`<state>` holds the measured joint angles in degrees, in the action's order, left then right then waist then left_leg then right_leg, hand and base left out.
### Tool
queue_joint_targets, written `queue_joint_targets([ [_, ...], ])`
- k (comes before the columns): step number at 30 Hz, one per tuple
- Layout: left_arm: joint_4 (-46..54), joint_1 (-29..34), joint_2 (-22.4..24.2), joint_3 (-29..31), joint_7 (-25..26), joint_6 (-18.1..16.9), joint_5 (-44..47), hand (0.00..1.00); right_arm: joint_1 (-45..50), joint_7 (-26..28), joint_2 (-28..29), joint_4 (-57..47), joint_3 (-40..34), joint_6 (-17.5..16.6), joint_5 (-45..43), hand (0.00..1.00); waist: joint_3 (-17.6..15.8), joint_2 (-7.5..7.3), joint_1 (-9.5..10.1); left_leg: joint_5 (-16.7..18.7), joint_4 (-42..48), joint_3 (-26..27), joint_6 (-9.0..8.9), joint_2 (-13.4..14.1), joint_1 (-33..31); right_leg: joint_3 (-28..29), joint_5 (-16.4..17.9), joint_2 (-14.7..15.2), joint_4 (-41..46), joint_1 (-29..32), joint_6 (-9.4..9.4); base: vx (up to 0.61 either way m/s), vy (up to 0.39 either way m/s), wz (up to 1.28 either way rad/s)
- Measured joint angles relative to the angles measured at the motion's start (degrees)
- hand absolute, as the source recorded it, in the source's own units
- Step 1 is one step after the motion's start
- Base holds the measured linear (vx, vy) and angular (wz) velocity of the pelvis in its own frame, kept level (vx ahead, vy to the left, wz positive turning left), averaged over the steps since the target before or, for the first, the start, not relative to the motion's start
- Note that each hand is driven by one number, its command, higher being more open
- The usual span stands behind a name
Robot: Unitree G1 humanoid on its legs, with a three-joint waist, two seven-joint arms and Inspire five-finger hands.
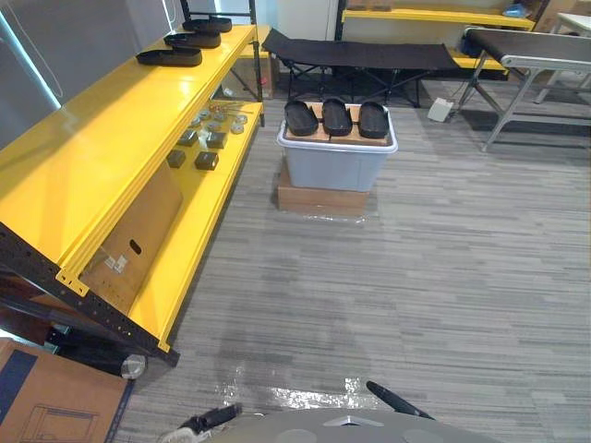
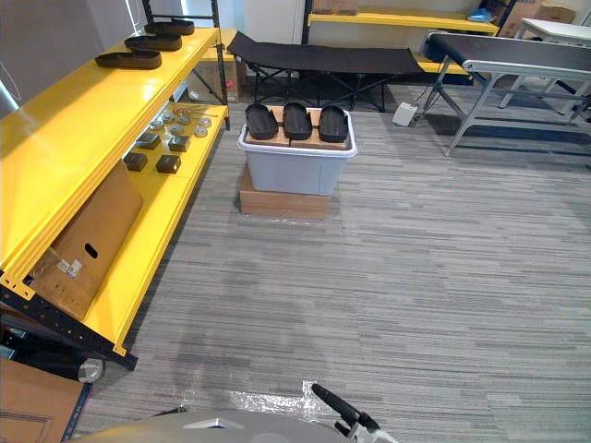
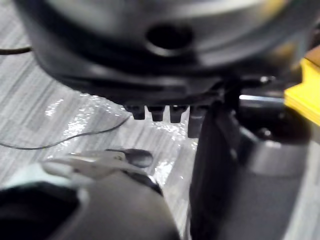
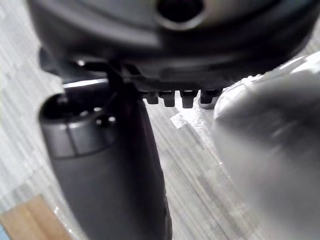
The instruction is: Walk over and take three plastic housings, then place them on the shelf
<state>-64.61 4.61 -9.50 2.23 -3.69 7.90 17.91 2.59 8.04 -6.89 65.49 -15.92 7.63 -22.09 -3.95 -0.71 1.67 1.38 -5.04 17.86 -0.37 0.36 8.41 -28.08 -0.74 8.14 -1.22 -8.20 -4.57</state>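
Three black plastic housings point(image 1: 301, 117) point(image 1: 336, 116) point(image 1: 373, 119) lie side by side on wooden boards atop a grey bin point(image 1: 337, 166), a few steps ahead on the floor. Three more housings point(image 1: 170, 57) point(image 1: 194, 40) point(image 1: 211, 24) rest in a row on the top of the yellow shelf point(image 1: 111, 138) at the left. My left hand point(image 1: 211, 418) and right hand point(image 1: 395, 400) hang low at the near edge, far from the bin. Both hold nothing and their fingers point(image 3: 157, 112) point(image 4: 187, 97) are straight.
The bin stands on a flat cardboard box point(image 1: 323, 198). A black folding cot point(image 1: 360, 53) lies behind it and a grey conveyor table point(image 1: 531, 51) at the back right. The lower shelf holds small metal parts point(image 1: 208, 138) and a carton point(image 1: 134, 235). Another carton point(image 1: 46, 397) sits near left.
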Motion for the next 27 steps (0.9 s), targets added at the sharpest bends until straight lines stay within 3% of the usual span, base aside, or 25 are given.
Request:
queue_joint_targets([
  [2,2.51,-2.35,-0.42,-3.11,-0.68,-1.4,2.67,1.0,-3.3,0.11,0.43,-1.27,3.78,-3.08,0.06,1.0,-0.2,-0.2,-0.24,-0.01,0.0,0.14,0.02,-0.26,-0.1,0.06,-0.13,0.25,-0.12,0.12,-0.2,0.01,0.043,-0.01],
  [8,7.32,-8.09,1.8,-6.46,-2.99,-3.25,7.61,1.0,-9.15,0.81,0.55,-4.57,7.89,-7.05,0.93,1.0,-0.34,-0.35,-0.49,-0.13,0.2,0.89,0.21,-0.81,-0.04,0.32,-0.72,0.42,-1.63,-0.16,-0.86,0.04,0.029,-0.03],
  [18,7.36,-8.38,1.8,-6.93,-2.64,-3.23,9.28,1.0,-9.38,0.31,0.4,-4.62,11.49,-7.19,0.93,1.0,-0.65,-0.45,-1.93,1.49,0.3,2.28,-2.36,-0.82,1.44,0.51,-1.18,0.59,-1.81,-1.07,-1.6,0.04,0.017,-0.06],
  [27,7.45,-5.82,1.84,-6.92,-2.63,-3.83,11.01,1.0,-7.26,0.36,0.83,-4.59,12.01,-7.83,0.94,1.0,-0.82,-0.68,-1.91,2.3,2.46,2.3,-2.79,-0.74,1.31,0.47,-1.41,1.14,-0.6,-1.16,-1.94,-0.02,0.005,-0.01],
])
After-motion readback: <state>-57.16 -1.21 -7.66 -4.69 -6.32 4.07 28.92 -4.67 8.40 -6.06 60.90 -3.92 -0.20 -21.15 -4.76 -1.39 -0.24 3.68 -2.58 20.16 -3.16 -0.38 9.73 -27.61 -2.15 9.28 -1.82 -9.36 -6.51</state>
